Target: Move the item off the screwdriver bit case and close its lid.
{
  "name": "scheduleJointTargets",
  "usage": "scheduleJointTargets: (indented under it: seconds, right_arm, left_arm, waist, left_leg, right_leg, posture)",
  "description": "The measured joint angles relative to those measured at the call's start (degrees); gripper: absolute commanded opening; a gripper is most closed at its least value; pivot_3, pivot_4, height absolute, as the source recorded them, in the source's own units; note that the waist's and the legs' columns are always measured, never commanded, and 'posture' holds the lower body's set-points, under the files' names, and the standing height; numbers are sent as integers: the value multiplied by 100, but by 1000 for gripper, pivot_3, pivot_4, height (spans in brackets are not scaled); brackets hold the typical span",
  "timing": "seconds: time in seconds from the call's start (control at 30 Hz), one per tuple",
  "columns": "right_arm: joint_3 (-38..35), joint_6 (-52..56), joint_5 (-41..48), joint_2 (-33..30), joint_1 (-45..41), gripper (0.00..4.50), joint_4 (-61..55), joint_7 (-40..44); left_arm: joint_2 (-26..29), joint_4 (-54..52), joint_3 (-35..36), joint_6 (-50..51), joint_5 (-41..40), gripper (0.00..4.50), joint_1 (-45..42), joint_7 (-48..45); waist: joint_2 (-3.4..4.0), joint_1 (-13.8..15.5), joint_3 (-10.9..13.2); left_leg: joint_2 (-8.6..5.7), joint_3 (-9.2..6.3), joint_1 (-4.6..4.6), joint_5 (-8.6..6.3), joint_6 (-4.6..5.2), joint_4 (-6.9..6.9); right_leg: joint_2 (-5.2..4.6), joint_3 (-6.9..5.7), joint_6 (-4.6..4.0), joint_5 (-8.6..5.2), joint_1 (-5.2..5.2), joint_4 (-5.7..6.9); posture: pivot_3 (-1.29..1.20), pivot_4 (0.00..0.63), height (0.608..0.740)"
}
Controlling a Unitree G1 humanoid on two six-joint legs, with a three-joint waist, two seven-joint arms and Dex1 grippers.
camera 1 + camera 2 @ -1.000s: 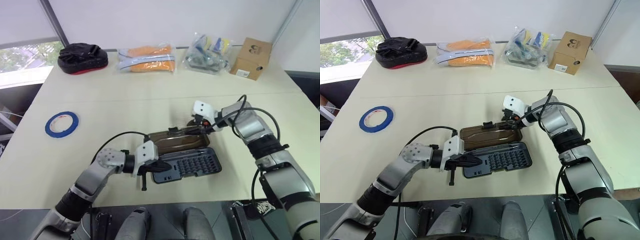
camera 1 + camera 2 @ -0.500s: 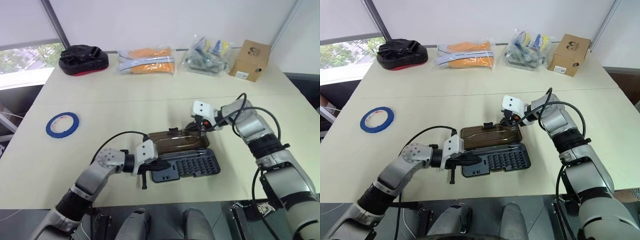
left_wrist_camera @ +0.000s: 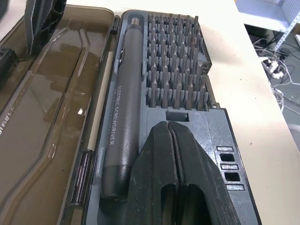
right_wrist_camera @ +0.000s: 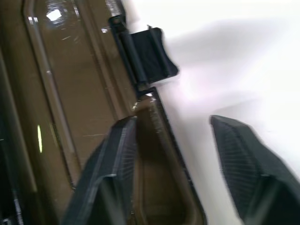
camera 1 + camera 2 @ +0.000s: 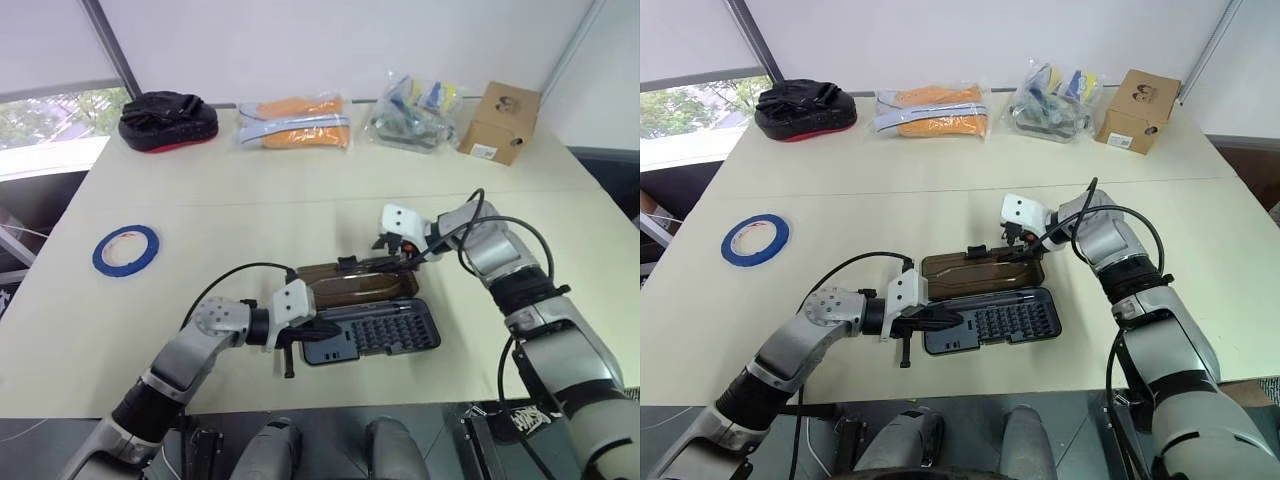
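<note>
Parted jaws on the right gripper are straddling the far edge of the lid, one finger over the smoky-brown plastic and the other out over the bare table, just beside the black latch tab — nothing is being pinched yet. Over on the left gripper, the fingers are pressed together with nothing between them, and they are resting on the near-left end of the screwdriver bit case, beside the grey driver and the rows of bits. That case is lying open near the front edge of the table, lid flat behind it. As for the blue tape roll, it is sitting well clear near the left edge, so that part looks done. What's left is the fold-over — and here is the risk: the thin lid edge could be slipping out of those fingers if they are closing too shallow, or the whole case could be skidding forward if the left gripper is not bearing down. That same left gripper is also lying in the lid's closing path.
</note>
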Motion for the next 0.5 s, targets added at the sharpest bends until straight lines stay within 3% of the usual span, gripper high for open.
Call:
scheduleJointTargets:
  seconds: [0.23, 0.4, 0.5]
  right_arm:
    - [23, -220, -9, 10, -95, 2471, 231, 64]
    - [78, -371, -42, 18, -128, 129, 296, 163]
    - [173, -479, -206, -10, -196, 58, 351, 262]
  left_arm:
    - [-12, 19, -3, -20, 2, 0, 0, 1]
    - [-19, 20, -2, -25, 11, 0, 1, 16]
    - [-21, 40, 23, -26, 85, 0, -7, 73]
  waist:
    - [0, 6, 0]
    - [1, 6, -4]
    - [-14, 7, -38]
  left_leg:
    - [0, -1, 2, 0, 1, -1]
    - [0, -1, 5, 0, 1, -1]
    - [0, -4, 8, -1, 1, -8]
  right_leg:
    - [0, 0, 0, 0, 2, 0]
    - [0, 0, 0, 0, 5, 0]
    - [4, -1, 0, -1, 5, 0]
  posture:
    - [0, 150, 740]
    - [0, 150, 740]
    - [0, 150, 740]
